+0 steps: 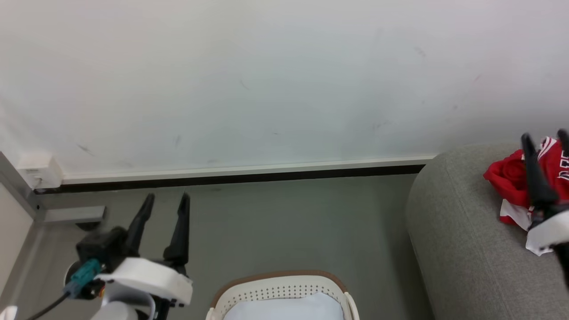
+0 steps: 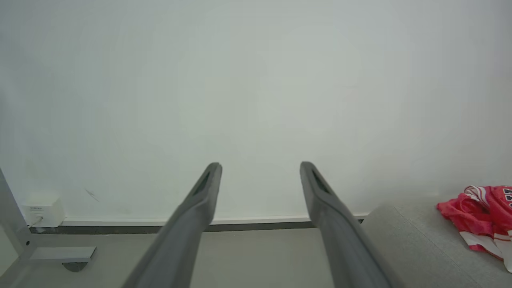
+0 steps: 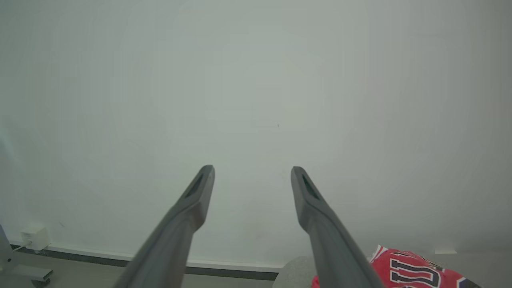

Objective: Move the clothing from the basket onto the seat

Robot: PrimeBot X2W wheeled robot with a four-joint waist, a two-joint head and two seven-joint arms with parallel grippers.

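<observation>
Lying crumpled on grey seat: red clothing, white trim.

Grey woven-cloth seat, perforated cream plastic basket, red cloth clothing.

The seat runs off the head view's right and bottom edges; the clothing on it is cut by the right edge and partly covered by a finger of the right gripper. Left of the seat, the bottom edge cuts off the near part of the basket.
</observation>
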